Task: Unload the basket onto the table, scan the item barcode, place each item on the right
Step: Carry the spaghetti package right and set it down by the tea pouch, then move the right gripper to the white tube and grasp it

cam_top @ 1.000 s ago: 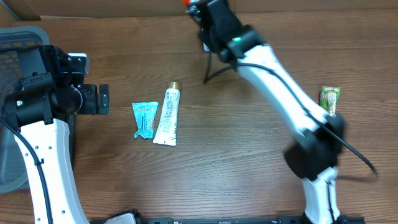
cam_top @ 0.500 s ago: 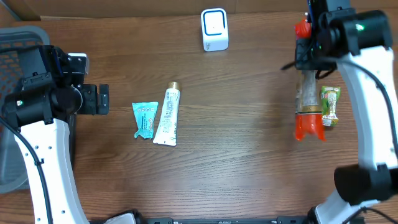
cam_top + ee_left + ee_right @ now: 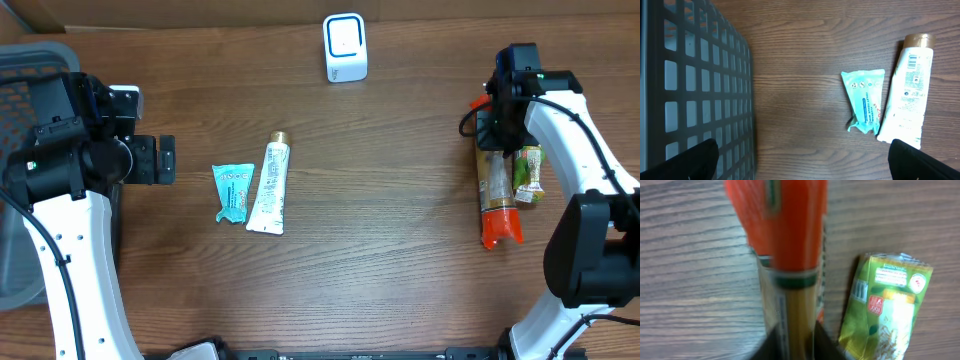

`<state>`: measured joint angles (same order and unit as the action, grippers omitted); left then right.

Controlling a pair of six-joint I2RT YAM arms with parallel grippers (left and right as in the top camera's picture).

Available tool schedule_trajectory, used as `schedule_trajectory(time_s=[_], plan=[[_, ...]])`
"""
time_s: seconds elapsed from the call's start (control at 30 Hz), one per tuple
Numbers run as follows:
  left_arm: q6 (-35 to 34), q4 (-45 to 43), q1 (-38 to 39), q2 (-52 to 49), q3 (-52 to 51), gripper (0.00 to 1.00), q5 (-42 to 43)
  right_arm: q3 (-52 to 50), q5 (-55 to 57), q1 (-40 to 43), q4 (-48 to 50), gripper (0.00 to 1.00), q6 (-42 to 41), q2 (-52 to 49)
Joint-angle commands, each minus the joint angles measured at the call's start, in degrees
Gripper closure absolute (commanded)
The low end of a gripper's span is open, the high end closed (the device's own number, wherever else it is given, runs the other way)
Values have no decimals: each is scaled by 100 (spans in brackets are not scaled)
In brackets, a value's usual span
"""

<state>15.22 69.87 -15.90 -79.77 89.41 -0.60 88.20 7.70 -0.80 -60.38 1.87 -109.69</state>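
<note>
Packet [image 3: 497,190], long and narrow with orange ends, is still above the tabletop [image 3: 380,230] at the right side, running lengthwise toward the near edge. A small green pouch [image 3: 528,172] lies lower, on the tabletop, on the outer side. The right claw [image 3: 500,125] sits over the far end of the packet. In the right wrist view the packet [image 3: 790,240] runs straight between the two dark fingers of that claw [image 3: 795,347], with the green pouch [image 3: 885,310] off to one side. The fingers stand close on either side of the packet, but I cannot tell whether they pinch it or stand just clear of it.

A white scanner [image 3: 345,47] stands upright near the far edge, well apart from the packet.

The left claw [image 3: 165,160] hangs at the left side beside a grey basket [image 3: 25,75], its fingers spread wide and holding nothing. Near it lie a teal sachet [image 3: 233,190] and a white tube [image 3: 270,187] side by side. The left wrist view shows the basket wall [image 3: 700,75], the sachet [image 3: 866,100] and the tube [image 3: 907,90], with that claw [image 3: 802,157] above bare wood.
</note>
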Motion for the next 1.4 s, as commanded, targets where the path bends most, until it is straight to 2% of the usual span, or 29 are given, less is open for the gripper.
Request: schedule_trajectory(time_s=[0.0,0.07,0.2,0.27,0.37,0.43,0.53,0.7,0.8,1.0,1.17,1.3,1.37], plan=[[87,-2,-22,37,31,0,44,245,31,136,33,65,96,177],[87,-2,-20,37,31,0,44,555,-28,151,-184,58,66,177],[87,-2,-22,37,31,0,44,1491,-435,81,-741,56,-146,177],[87,-2,-22,37,31,0,44,2076,-1130,-39,-1001,54,-149,177],[87,-2,-20,37,31,0,46,2579,-2553,-354,-1010,41,-146,177],[87,-2,-22,37,31,0,44,2562,-3392,-592,-879,39,-160,175],[87,0,-22,37,31,0,44,2295,-4024,-1086,-525,42,-391,107],[87,-2,-20,37,31,0,44,1775,-3475,-2059,66,36,-1239,-160],[87,-2,-22,37,31,0,44,1506,-3016,-2544,442,36,-1882,-345],[87,0,-22,37,31,0,44,1314,-2605,-3335,1073,34,-2424,-879],[87,-2,-20,37,31,0,44,1309,-2643,-3674,1193,21,-2452,-1303],[87,-2,-20,37,31,0,44,1309,-3025,-3696,1349,19,-2223,-1591],[87,0,-22,37,31,0,44,1309,-3307,-3696,1443,14,-2129,-1744]])
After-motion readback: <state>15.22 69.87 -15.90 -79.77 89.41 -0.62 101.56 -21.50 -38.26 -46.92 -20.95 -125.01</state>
